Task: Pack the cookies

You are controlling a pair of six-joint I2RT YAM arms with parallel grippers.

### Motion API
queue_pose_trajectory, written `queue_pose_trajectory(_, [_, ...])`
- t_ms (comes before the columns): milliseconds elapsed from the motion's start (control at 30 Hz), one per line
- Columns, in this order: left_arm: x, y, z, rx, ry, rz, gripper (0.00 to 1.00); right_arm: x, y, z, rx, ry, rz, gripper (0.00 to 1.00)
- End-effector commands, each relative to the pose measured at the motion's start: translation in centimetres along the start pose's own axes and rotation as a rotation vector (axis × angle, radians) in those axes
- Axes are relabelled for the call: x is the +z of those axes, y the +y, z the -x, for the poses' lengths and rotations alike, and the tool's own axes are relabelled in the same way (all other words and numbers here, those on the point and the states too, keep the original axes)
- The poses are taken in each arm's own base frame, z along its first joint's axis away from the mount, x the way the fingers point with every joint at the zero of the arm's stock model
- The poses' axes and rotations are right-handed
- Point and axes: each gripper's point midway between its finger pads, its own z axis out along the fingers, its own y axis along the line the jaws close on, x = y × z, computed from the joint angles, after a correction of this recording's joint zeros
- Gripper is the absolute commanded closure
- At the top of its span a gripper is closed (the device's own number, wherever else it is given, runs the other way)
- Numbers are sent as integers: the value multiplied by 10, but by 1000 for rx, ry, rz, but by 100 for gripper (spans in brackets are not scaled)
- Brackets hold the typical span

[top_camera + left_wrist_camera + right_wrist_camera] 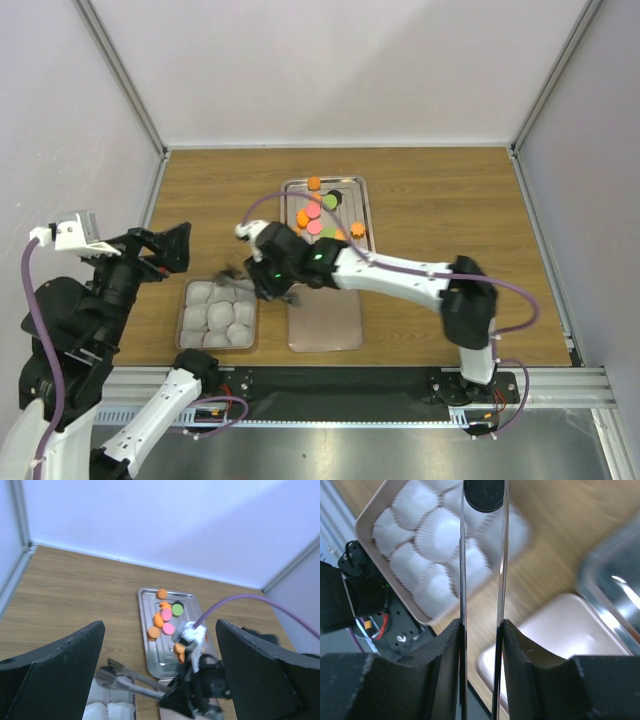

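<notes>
Several cookies (322, 215), mostly orange with pink, green and black ones, lie on a steel tray (352, 185) at mid-table. My right gripper (268, 275) is shut on metal tongs (462, 580). A black cookie (484, 495) sits pinched between the tong tips, above the box of white paper cups (437, 535). My left gripper (165, 250) hangs open and empty, raised at the left. From its wrist view, the cookies (166, 614) and the tongs (125, 680) show between its fingers (65, 665).
The box of cups (218, 312) stands near the front edge. Its pale pink lid (325, 320) lies flat to its right, just in front of the tray. White walls enclose the table on three sides.
</notes>
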Motion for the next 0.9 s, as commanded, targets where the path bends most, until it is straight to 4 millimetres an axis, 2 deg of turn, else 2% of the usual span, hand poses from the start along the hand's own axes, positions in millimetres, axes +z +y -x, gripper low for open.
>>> queue_pose_trajectory(0, [-4, 24, -9, 75, 70, 125, 0, 22, 48, 31, -91, -62, 96, 80])
queue_pose_trajectory(33, [-6, 27, -9, 77, 70, 136, 0, 27, 58, 31, -109, -63, 101, 80])
queue_pose_trajectory(67, [-8, 29, -9, 79, 71, 148, 0, 28, 68, 41, -118, -78, 109, 80])
queue_pose_trajectory(100, [-11, 32, -12, 82, 84, 159, 0, 32, 72, 43, -126, -79, 111, 80])
queue_pose_trajectory(133, [-13, 36, -12, 82, 82, 174, 0, 48, 72, 35, -127, -53, 108, 79])
queue_pose_trajectory(167, [-15, 38, -15, 81, 85, 180, 0, 47, 80, 43, -131, -63, 122, 80])
queue_pose_trajectory(200, [-16, 39, -16, 79, 89, 187, 0, 58, 79, 36, -129, -44, 118, 80])
queue_pose_trajectory(333, [-21, 44, -21, 74, 92, 200, 0, 65, 75, 37, -130, -43, 76, 80])
queue_pose_trajectory(600, [-19, 47, -32, 74, 118, 208, 0, 66, 65, 37, -138, -60, 8, 77])
queue_pose_trajectory(867, [-17, 47, -41, 70, 137, 205, 0, 70, 67, 36, -141, -62, 14, 74])
